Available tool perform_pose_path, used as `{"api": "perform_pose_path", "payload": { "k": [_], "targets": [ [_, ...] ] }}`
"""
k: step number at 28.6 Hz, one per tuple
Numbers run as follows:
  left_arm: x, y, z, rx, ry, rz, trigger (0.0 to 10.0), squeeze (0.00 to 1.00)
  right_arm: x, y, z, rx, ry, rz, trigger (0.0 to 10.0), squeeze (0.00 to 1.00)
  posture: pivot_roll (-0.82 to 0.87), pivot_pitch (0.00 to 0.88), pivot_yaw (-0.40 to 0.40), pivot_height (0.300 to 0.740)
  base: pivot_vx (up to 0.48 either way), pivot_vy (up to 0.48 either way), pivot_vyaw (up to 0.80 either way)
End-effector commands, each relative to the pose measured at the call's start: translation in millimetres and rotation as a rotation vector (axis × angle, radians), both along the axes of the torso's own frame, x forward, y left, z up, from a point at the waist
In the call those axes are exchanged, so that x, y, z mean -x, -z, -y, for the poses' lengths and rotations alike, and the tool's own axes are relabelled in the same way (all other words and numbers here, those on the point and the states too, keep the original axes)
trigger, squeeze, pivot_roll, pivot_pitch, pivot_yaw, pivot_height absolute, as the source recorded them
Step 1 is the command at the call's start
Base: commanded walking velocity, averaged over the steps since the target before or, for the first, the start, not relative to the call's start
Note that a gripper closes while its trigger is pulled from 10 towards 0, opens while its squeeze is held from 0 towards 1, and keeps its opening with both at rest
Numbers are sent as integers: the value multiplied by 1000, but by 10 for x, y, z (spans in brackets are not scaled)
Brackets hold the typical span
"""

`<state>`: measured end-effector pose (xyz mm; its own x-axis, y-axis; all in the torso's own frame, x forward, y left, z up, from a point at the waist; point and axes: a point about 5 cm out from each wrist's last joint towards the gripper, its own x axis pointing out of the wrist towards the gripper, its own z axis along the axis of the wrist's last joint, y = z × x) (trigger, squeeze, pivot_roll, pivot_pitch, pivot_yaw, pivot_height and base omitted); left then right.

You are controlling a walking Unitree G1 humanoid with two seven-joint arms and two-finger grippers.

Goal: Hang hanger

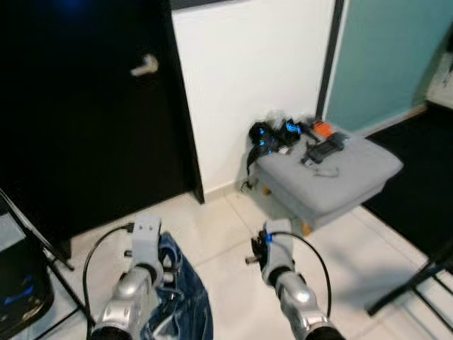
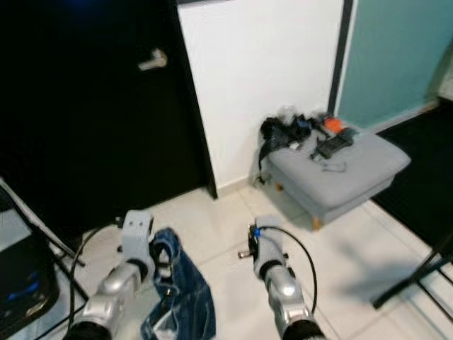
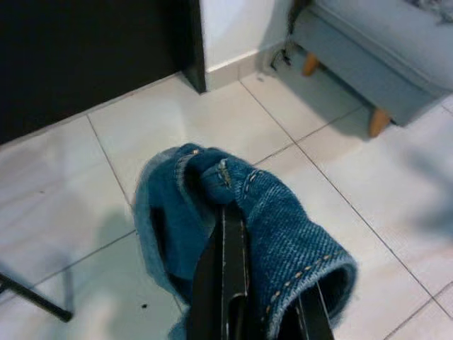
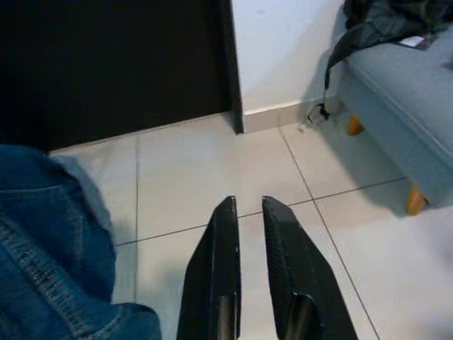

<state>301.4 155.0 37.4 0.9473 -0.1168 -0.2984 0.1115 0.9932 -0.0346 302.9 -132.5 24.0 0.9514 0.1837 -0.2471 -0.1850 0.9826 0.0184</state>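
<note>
We hold our left gripper [image 3: 225,212] low over the pale tiled floor [image 1: 233,234], its long black fingers [image 3: 225,269] pressed together on a bunch of blue denim garment [image 3: 276,227]. The cloth wraps over the fingertips, and a stitched hem curls round beside them. From the head camera the denim hangs down beside our left silver arm [image 1: 131,287] and pools toward the floor.

Our right gripper [image 4: 246,209] carries nothing. Its two black fingers lie almost together, with only a thin slit of floor between them, and they hover above the tiles. The denim lies off to one side of them, apart from them. We can make out no hanger in the denim.

Ahead of us stands a black door [image 1: 85,120] with a silver lever handle [image 1: 145,66], next to a white wall [image 1: 248,64]. To the right of that, against the wall, sits a grey cushioned footstool on short wooden legs [image 1: 333,180]. On its top lie a tangle of black straps and gear with blue parts [image 1: 272,134], a small orange thing [image 1: 323,128] and a dark flat device [image 1: 322,150]. A teal panel [image 1: 382,57] rises behind the footstool. Thin black metal legs [image 1: 403,287] cross the floor at our right.
</note>
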Motion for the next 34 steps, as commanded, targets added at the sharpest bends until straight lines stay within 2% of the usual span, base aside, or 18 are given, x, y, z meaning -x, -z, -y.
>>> {"api": "perform_pose_path", "payload": {
  "k": [1, 4, 6, 10, 13, 16, 21, 27, 31, 34],
  "targets": [
    [7, -34, -69, 1, -32, 17, 10000, 0, 36, 47, -126, -8, -52, -26, 10000, 0, -1, 29, 34, 740, 0, 0, 800],
    [14, -35, -77, 7, -39, 17, 10000, 0, 46, 65, -143, -1, -69, -36, 10000, 0, -1, 29, 34, 740, 0, 0, 800],
    [39, -23, -166, 12, -84, 13, 10000, 0, 35, 48, -182, 7, -90, -27, 10000, 0, -1, 12, 31, 740, 0, 0, 800],
    [58, 27, -220, 1, -104, -8, 10000, 0, 17, 22, -183, 36, -92, -7, 10000, 0, -22, 0, 26, 740, 0, 0, 800],
    [54, 44, -197, 0, -103, -8, 10000, 0, -6, -9, -156, 44, -92, 9, 10000, 0, -22, 0, 6, 740, 0, 0, 800],
    [41, 13, -153, -3, -106, 5, 10000, 0, -44, -52, -137, -3, -104, 8, 10000, 0, -14, 0, -48, 740, 0, 0, 800],
    [59, -32, -182, -19, -156, 36, 10000, 0, -61, -48, -149, 32, -150, -4, 10000, 0, 20, 0, -86, 740, 0, 0, 800],
    [78, -34, -203, -24, -168, 32, 10000, 0, -59, -32, -147, 32, -144, -17, 10000, 0, 25, 0, -83, 740, 0, 0, 800],
    [85, -31, -206, 11, -164, 20, 10000, 0, -37, -5, -153, 2, -112, -27, 10000, 0, 22, 0, -56, 740, 0, 0, 800],
    [83, -26, -177, 3, -136, 11, 10000, 0, -1, 20, -142, -11, -90, -24, 10000, 0, 9, 0, -42, 740, 0, 0, 800]
  ]
}}
